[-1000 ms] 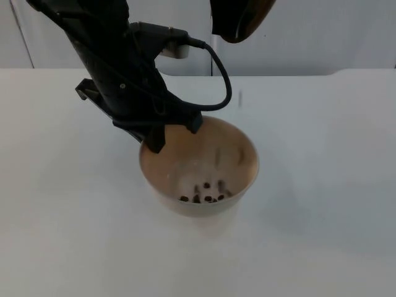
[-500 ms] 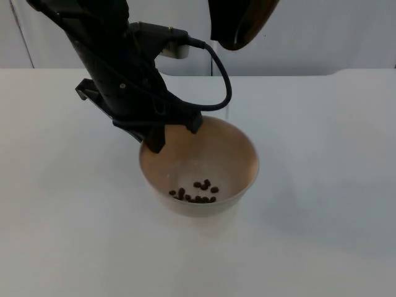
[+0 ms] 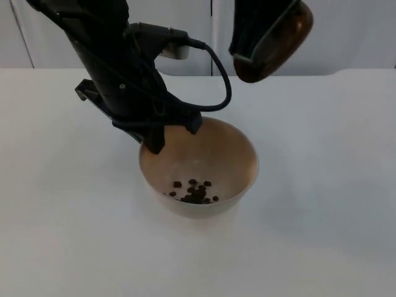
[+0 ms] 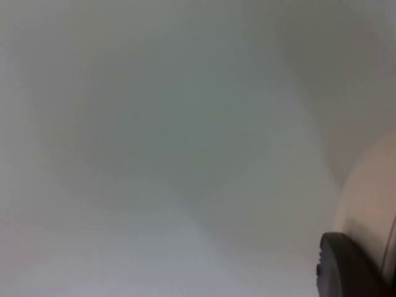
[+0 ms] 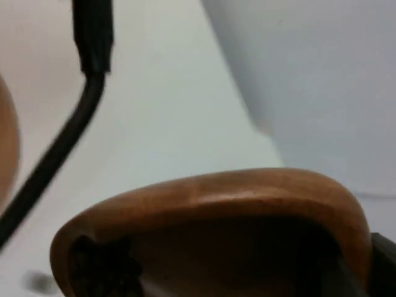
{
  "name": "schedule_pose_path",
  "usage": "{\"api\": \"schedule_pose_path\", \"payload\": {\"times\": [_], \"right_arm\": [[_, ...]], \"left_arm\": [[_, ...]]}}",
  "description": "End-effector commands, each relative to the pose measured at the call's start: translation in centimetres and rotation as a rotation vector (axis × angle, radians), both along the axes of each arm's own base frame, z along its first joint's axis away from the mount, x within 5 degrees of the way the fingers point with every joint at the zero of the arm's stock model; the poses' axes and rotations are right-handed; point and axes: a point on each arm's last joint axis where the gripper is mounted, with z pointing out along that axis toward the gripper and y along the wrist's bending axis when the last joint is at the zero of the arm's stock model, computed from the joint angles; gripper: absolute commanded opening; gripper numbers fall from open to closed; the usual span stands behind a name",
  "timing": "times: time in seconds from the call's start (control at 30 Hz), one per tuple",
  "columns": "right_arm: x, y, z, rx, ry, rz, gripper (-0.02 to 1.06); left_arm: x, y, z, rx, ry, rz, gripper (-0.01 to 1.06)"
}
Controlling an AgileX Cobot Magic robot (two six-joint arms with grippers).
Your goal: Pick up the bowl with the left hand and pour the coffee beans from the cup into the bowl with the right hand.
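Coffee beans (image 3: 193,192), small and dark, lie in a loose cluster on the floor of the round beige bowl (image 3: 238,162), which my left gripper (image 3: 176,133) clamps by its far rim, over the white bench (image 3: 322,185). My right gripper holds the brown wooden cup (image 3: 272,43) high, up and to the right of the bowl, with its mouth tipped down; in the right wrist view the cup's rim (image 5: 210,192) arches close, and I cannot tell whether any beans remain inside. My judgement is that the main risk lies there: with the cup off to the side of the bowl, any late bean would fall on the bench, not in the bowl. A one-sided pinch on the rim could also let the bowl tilt and roll the beans toward its near lip. Open bench lies around the bowl on every side, so I have room to lower it; the grey partition wall (image 3: 346,31) closes the far edge behind the cup.
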Motion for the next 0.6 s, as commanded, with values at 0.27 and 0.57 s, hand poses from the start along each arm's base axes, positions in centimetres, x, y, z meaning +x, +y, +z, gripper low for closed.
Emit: {"api": "schedule_pose_path", "payload": {"times": [0.27, 0.57], "right_arm": [[1.5, -3.8, 1.3, 0.278, 0.179, -0.146, 0.0], [2.4, -5.4, 1.8, 0.481, 0.329, -0.155, 0.0]], "left_arm": [[-0.1, -0.3, 0.2, -0.017, -0.01, 0.002, 0.0], [-0.1, -0.3, 0.2, -0.016, -0.008, 0.002, 0.0]]}}
